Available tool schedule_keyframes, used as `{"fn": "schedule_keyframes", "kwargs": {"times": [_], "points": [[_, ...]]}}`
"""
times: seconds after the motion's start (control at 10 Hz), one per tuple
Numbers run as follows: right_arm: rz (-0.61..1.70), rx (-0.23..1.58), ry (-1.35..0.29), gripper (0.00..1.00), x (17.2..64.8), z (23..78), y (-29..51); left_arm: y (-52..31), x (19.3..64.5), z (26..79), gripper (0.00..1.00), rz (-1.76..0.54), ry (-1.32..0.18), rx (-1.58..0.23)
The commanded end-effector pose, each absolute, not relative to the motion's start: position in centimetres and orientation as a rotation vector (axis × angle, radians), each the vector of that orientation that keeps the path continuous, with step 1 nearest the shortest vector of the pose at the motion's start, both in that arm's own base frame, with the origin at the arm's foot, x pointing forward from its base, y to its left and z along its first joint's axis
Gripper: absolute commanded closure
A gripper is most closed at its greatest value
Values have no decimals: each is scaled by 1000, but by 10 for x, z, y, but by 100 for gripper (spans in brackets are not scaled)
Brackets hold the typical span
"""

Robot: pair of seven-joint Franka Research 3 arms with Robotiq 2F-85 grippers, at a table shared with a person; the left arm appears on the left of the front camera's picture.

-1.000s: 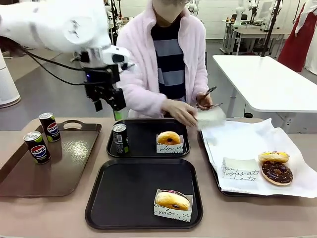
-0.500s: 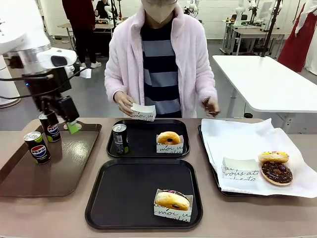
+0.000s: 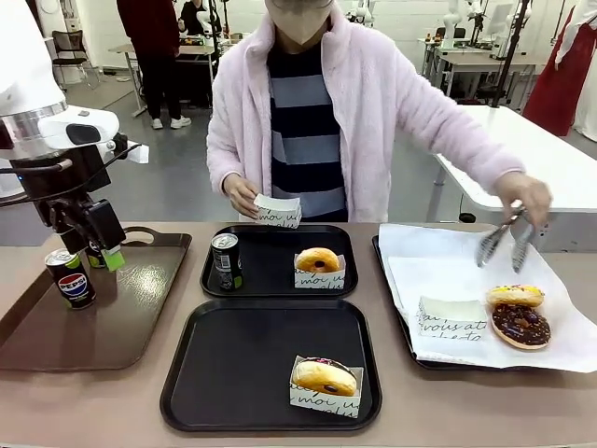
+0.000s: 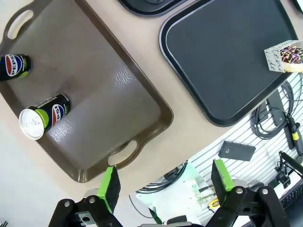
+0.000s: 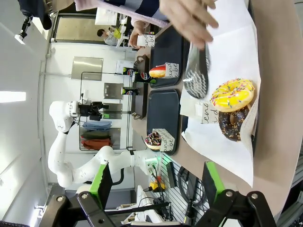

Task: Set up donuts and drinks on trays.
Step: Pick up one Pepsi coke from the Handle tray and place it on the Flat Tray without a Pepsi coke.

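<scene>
"Tabletop, nearest edge: what lay there?"

"The near black tray (image 3: 242, 364) held a sleeved donut (image 3: 326, 378) and no drink, with wide bare room beside it."

"Your hands?"

"My left gripper (image 3: 101, 250) hung spread and empty over the brown tray (image 3: 121, 317), near its two cans (image 3: 71, 277), probably to fetch one. My right gripper (image 5: 158, 182) gaped empty. Beyond, the far black tray (image 3: 270, 245) had both. Farthest, the person's tongs (image 3: 499, 241) hovered."

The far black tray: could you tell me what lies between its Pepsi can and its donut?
Nothing: in the front view, the far tray is bare between the can and the sleeved donut.
</scene>
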State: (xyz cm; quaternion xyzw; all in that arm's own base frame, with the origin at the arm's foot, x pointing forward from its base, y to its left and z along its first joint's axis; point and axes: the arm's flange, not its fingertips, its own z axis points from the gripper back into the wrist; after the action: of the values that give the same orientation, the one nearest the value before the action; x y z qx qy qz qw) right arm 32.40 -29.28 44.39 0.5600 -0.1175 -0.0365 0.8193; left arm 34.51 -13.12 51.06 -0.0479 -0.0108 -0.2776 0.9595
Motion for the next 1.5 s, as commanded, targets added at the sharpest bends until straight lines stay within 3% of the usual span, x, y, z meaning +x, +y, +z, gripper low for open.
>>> {"fn": "schedule_keyframes", "kwargs": {"times": [0.0,0.1,0.2,0.4,0.7,0.9,1.0,1.4], "points": [[-82,1199,-246,0,323,445,-292,-131,344,512,0,-563,-26,-94],[-82,1199,-246,0,323,445,-292,-95,340,501,0,-401,-153,-72],[-82,1199,-246,0,323,445,-292,-79,364,506,0,-359,-173,-108],[-82,1199,-246,0,323,445,-292,-34,356,498,0,-187,-259,-79],[-82,1199,-246,0,323,445,-292,5,384,499,0,26,-197,43],[-82,1199,-246,0,323,445,-292,-1,380,508,0,-8,-86,-45],[-82,1199,-246,0,323,445,-292,17,380,498,0,-8,-221,-1],[-82,1199,-246,0,323,445,-292,15,382,501,0,-2,-188,-9]]}}
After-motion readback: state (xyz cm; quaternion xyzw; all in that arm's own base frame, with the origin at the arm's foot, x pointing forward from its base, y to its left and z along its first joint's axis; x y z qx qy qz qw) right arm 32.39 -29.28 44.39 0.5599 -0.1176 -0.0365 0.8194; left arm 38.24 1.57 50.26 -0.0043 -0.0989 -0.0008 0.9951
